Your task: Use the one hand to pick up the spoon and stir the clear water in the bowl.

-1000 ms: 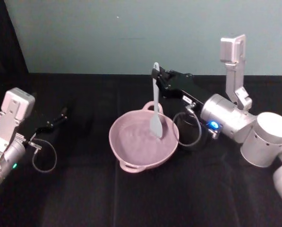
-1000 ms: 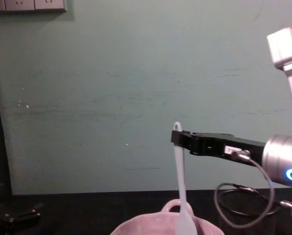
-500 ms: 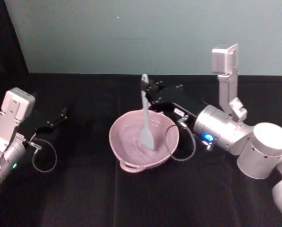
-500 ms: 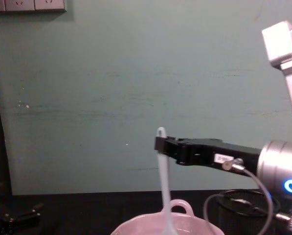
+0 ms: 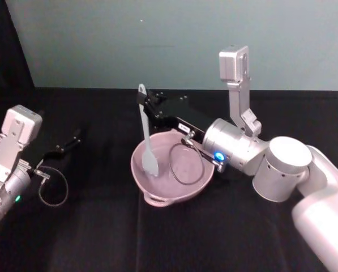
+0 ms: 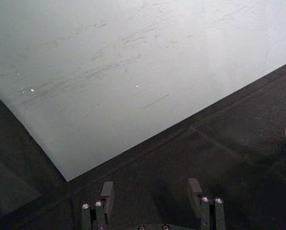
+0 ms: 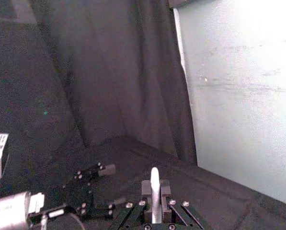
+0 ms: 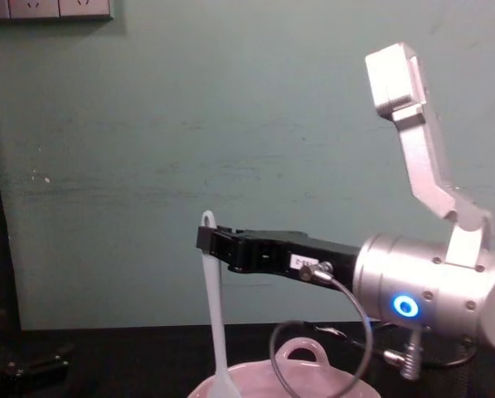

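Counter (image 5: 101, 232): covered all over in black cloth, running from the near edge back to the pale green wall.
Cloth: dark and matte, with a faint fold line running toward the front from under the bowl.
Bowl (image 5: 180, 194): pale pink, glossy, wide — stands upright on the counter about mid-way across, with one loop handle on the near rim and one on the far rim.
Left part: left pincer (image 5: 76, 135) sits low over the cloth, well apart from the bowl — can't tell if it touches the counter.
Back edge: straight line against the wall, with a dark curtain at the far left corner.
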Controlling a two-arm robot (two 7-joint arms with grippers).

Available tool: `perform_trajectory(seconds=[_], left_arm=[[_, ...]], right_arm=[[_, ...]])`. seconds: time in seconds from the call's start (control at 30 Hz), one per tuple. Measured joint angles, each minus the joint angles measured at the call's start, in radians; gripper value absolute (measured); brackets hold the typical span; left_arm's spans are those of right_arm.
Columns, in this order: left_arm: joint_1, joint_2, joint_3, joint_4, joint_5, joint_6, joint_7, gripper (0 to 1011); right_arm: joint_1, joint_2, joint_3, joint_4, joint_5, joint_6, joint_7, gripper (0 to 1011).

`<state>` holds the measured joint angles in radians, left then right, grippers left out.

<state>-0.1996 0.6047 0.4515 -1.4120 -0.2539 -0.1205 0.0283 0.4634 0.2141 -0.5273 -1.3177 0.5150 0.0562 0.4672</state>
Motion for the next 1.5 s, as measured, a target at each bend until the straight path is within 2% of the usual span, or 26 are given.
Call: perform_trajectory(seconds=[0.23,0.57,0.8,1.03,1.27,1.5], left_arm=[[0.000,0.000,0.000,0.000,0.000,0.000,0.000,1011],[0.000,0.000,0.000,0.000,0.000,0.000,0.000,1011],[0.000,0.000,0.000,0.000,0.000,0.000,0.000,1011],[0.000,0.000,0.000,0.000,0.000,0.000,0.000,1011],[0.000,0.000,0.000,0.000,0.000,0.000,0.000,1011],[0.000,0.000,0.000,0.000,0.000,0.000,0.000,1011]], right_arm=[[0.043,-0.030,0.005,0.072,0.000,-0.023,0.004,110],[0.053,-0.019,0.048,0.100,0.003,-0.037,-0.015,111],[0.007,0.033,0.094,0.035,-0.003,-0.005,-0.071,111],[-0.048,0.075,0.122,-0.046,-0.006,0.036,-0.102,111],[-0.088,0.086,0.115,-0.114,-0.008,0.067,-0.107,111],[-0.086,0.063,0.075,-0.120,-0.009,0.076,-0.085,111]])
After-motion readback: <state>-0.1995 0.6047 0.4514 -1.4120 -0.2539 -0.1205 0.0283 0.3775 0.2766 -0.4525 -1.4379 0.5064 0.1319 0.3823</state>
